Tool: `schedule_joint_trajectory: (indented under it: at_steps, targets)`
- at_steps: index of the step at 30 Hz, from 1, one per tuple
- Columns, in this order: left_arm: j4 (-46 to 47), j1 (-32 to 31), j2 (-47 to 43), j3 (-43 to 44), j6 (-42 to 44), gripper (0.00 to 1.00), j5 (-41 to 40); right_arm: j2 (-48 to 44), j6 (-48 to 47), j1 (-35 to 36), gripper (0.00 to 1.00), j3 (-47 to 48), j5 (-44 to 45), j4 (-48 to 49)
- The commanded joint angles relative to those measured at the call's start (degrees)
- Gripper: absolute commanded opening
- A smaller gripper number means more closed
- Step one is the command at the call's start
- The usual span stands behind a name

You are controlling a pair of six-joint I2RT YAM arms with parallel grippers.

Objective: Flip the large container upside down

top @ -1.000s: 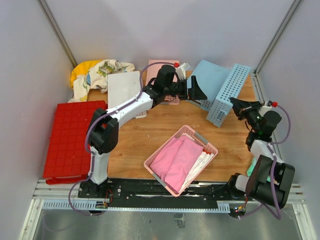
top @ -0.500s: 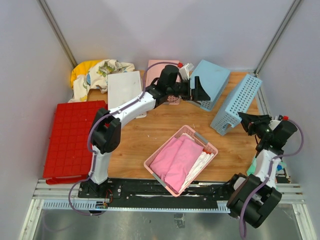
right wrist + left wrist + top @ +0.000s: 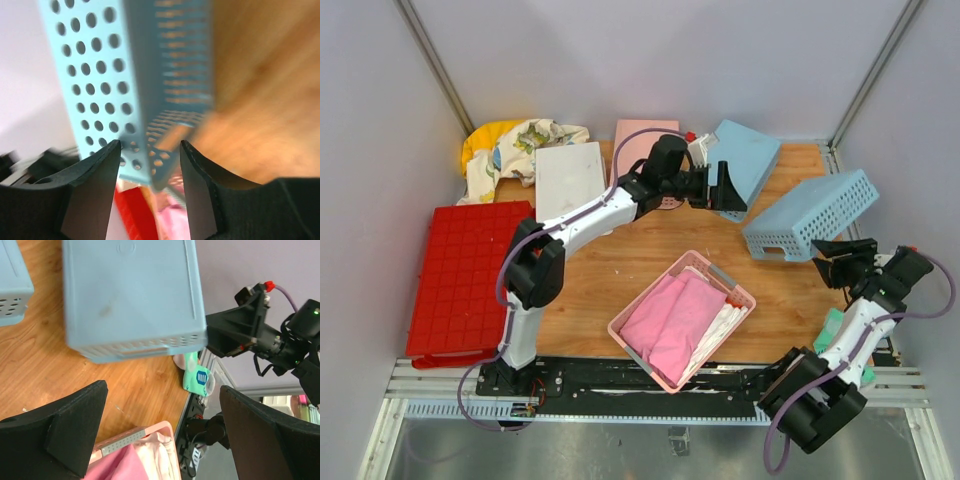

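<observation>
The perforated blue basket (image 3: 810,215) has tipped over. It stood on end near two o'clock and now lies flatter, swung out toward three o'clock. The right gripper (image 3: 828,262) has drawn back from it toward four o'clock. The left gripper (image 3: 730,188) has slid rightward, closer to the other blue basket (image 3: 750,158) at one o'clock.

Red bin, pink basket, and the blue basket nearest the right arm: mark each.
Red bin (image 3: 465,280): top view, middle of its gridded underside.
Pink basket (image 3: 648,296): top view, its far-left rim.
Blue basket (image 3: 810,215): top view, its perforated wall.
</observation>
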Motion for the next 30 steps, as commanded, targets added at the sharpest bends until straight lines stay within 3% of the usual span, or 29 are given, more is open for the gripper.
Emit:
schedule_joint_trajectory:
  at_steps: [1, 16, 20, 26, 30]
  targets:
    - [-0.52, -0.94, -1.32, 0.48, 1.83, 0.99, 0.12, 1.88, -12.46, -1.17, 0.52, -1.08, 14.09, -21.79]
    - [-1.85, -1.03, -2.95, 0.06, 3.24, 0.99, -0.48, 0.07, -15.22, 0.81, 0.57, 2.83, 16.02, -22.77]
    - [-4.68, -1.03, -3.89, 0.83, 5.33, 0.99, -3.33, -1.48, -16.62, 5.27, 0.59, 7.34, 18.42, -23.68]
    - [-12.34, -0.28, -8.59, 0.65, 12.27, 0.99, -15.28, -1.17, -19.97, 13.06, 0.63, 16.65, 21.09, -22.43]
    - [-12.31, 2.06, -12.85, -4.22, 11.96, 0.99, -20.04, 0.44, -23.79, 27.27, 0.69, 24.64, 24.38, -18.52]
